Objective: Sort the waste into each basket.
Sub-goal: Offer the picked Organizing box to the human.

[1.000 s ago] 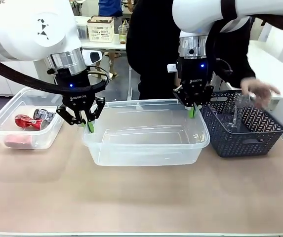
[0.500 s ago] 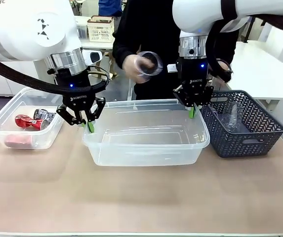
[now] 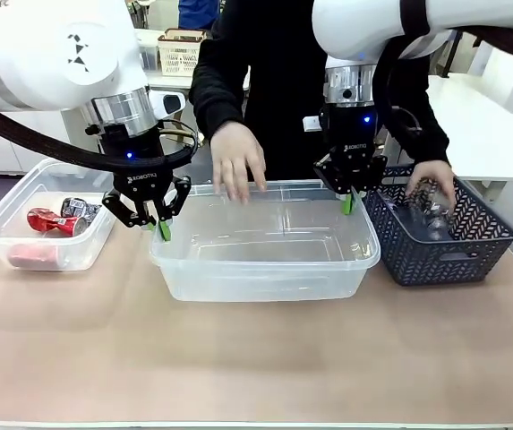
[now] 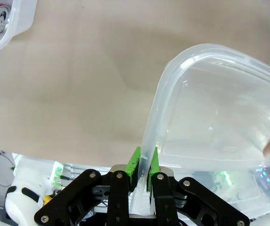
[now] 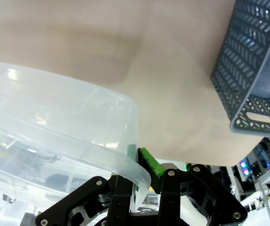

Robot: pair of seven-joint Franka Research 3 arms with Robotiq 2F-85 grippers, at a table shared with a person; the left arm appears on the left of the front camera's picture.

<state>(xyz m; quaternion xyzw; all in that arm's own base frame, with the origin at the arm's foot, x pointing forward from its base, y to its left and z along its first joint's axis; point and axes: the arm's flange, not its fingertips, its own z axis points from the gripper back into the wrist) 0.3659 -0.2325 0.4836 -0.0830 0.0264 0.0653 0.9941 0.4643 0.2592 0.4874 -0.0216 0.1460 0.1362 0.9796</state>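
Beige matte tabletop [image 3: 256, 358], smooth, faintly shadowed; white tables in the room behind. Two clear rounded tubs with rolled rims: the big tub [image 3: 265, 260] at centre, the small tub [image 3: 23, 202] at 9 o'clock with three crushed cans [image 3: 57, 218], red and silver. Dark lattice basket [image 3: 444, 242] at 3 o'clock, glinting contents unclear. Left gripper [image 4: 143, 162] pinches the big tub's rim between green pads; right gripper [image 5: 137, 162] clamps the opposite rim. Person's hand [image 3: 235, 161] rests at the tub's far edge; other hand [image 3: 433, 179] reaches into the basket.
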